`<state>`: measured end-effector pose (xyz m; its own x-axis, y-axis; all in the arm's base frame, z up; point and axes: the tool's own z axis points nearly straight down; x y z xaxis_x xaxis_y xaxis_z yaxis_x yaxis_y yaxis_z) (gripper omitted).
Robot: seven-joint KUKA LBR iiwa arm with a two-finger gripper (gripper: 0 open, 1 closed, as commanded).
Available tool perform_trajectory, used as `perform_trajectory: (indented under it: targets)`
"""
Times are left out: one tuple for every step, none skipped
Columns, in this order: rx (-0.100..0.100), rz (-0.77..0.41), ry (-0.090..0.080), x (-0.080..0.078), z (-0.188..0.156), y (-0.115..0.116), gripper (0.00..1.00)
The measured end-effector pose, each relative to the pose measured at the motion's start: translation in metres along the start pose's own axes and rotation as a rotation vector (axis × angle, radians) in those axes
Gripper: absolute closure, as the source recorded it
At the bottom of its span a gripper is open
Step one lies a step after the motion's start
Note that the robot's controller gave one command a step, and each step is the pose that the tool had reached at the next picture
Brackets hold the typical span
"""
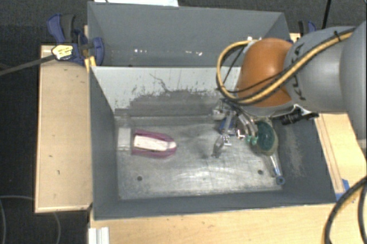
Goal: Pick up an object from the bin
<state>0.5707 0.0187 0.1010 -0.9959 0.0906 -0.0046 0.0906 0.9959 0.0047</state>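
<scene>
bin floor (pixel 189 177) was wide open mid and front | purple-white thing (pixel 152 144) sat left | teal round thing (pixel 265 136) plus arm (pixel 321 76) crowded the right

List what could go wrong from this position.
The gripper hangs low over the bin floor between things, so a grasp here would likely come up empty. The green round thing with a blue handle lies close beside the wrist and may get knocked or pinned.
</scene>
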Motion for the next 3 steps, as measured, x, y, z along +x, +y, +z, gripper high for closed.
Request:
perform_trajectory:
  targets:
    - [0.001, -0.162, 0.000, -0.011, -0.001, 0.074, 0.00]
    - [0.002, -0.168, -0.001, -0.004, 0.030, 0.146, 0.00]
    - [0.001, -0.165, 0.002, 0.029, 0.031, 0.175, 0.00]
